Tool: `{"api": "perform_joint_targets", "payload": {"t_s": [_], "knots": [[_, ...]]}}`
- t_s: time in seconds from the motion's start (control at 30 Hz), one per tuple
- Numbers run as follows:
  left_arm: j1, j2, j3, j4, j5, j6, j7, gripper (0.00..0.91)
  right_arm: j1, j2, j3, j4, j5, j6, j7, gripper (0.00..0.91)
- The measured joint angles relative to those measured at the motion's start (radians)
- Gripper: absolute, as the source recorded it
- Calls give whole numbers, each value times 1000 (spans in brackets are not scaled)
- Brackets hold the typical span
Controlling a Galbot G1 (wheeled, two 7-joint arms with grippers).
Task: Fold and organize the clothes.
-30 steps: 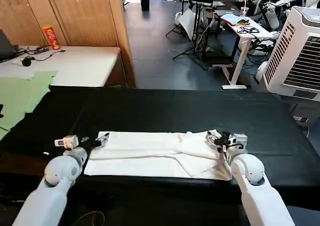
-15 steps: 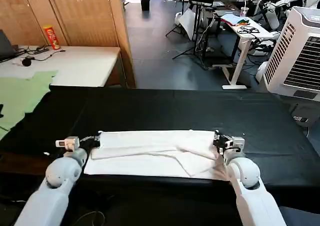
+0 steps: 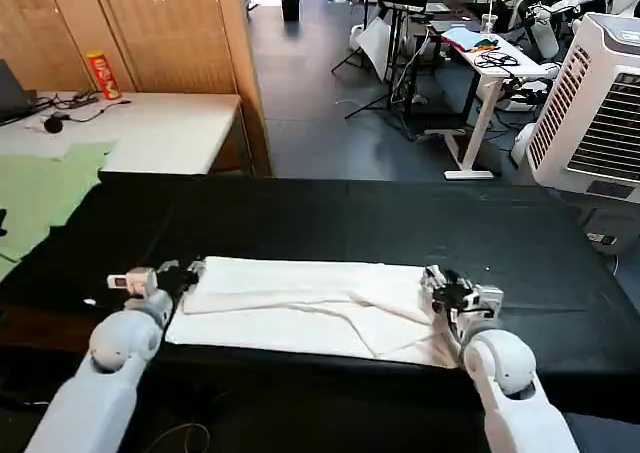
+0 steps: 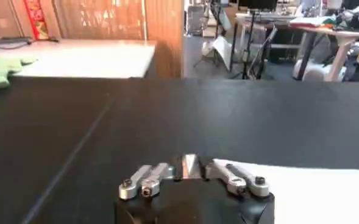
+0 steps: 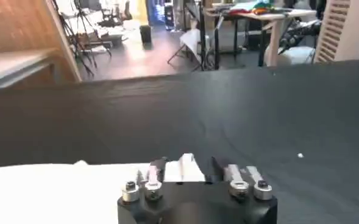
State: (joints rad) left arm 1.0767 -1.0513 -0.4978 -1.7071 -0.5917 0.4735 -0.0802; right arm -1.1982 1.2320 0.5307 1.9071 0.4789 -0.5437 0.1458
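Looking from the head: T-shirt (image 3: 310, 308) lies folded on the black table (image 3: 400, 218); left gripper (image 3: 192, 270) and right gripper (image 3: 437, 283) are at its far corners. Left wrist: white cloth sits beside open fingers (image 4: 150, 178). Right wrist: likewise. Soft, light cotton; best held at corners.

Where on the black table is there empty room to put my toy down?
The black table is bare all along its far half, between the white T-shirt and the far edge, and also at its right end beyond the right gripper. The near strip is crowded: the shirt lies there with the left gripper and the right gripper at its two ends.
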Motion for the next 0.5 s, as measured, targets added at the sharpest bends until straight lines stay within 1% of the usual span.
{"api": "perform_joint_targets", "payload": {"t_s": [0.1, 0.2, 0.37, 0.5], "knots": [[9, 6, -18, -13, -83, 26, -8, 878, -19, -13, 13, 35, 9, -1, 0, 878], [28, 9, -41, -36, -147, 28, -8, 878, -38, -16, 26, 64, 16, 0, -2, 878], [89, -11, -74, -74, -84, -19, 16, 878, -62, -19, 31, 96, 19, 1, -8, 878], [154, -31, -91, -100, -87, -22, 15, 878, -60, -21, 28, 104, 19, 0, -8, 878]]}}
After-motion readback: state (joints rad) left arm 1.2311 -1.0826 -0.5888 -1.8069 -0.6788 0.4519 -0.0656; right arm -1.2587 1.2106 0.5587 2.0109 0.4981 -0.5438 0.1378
